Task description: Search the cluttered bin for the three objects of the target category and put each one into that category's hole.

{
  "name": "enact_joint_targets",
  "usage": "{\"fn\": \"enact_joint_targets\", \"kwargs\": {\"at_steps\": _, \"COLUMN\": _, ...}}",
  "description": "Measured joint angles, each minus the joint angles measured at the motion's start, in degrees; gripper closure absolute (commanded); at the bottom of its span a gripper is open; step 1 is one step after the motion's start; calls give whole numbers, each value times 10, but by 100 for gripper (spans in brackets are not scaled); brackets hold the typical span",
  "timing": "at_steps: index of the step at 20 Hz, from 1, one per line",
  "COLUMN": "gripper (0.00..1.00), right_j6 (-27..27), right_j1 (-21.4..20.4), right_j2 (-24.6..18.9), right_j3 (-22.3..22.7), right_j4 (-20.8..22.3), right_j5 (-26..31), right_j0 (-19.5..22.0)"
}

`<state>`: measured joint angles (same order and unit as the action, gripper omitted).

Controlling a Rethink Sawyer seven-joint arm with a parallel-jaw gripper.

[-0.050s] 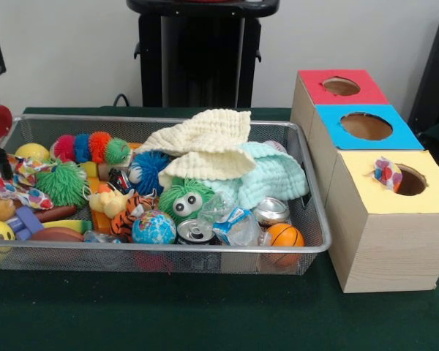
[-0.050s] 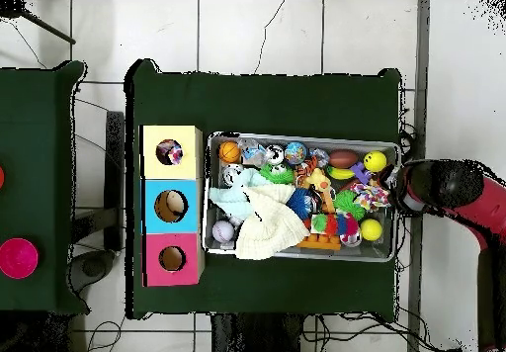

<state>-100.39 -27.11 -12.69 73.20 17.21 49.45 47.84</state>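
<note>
Sitting beside one bin (image 1: 311, 245), three boxes (image 1: 386, 219).

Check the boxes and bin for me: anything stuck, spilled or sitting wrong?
One thing: a patterned cloth item sits at the rim of the yellow box's hole, not dropped fully in. The bin is heaped but nothing has spilled onto the table.

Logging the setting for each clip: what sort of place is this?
Probably a robotics lab test bench: a green-covered table on a tiled floor, a wire-mesh bin crammed with toys and cans, and three wooden boxes with coloured tops and round holes.
</note>
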Motion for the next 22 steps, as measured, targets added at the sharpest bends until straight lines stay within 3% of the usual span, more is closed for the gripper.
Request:
{"fn": "enact_joint_targets", "kwargs": {"at_steps": 6, "gripper": 0, "right_j6": 0, "right_j1": -12, "right_j2": 0, "right_j3": 2, "right_j4": 3, "right_j5": -9, "right_j0": 0}}
{"fn": "enact_joint_targets", "kwargs": {"at_steps": 14, "gripper": 0, "right_j6": 0, "right_j1": 13, "right_j2": 0, "right_j3": 15, "right_j4": 19, "right_j5": -79, "right_j0": -4}}
{"fn": "enact_joint_targets", "kwargs": {"at_steps": 22, "gripper": 0, "right_j6": 0, "right_j1": 32, "right_j2": 0, "right_j3": 30, "right_j4": 27, "right_j5": -81, "right_j0": -19}}
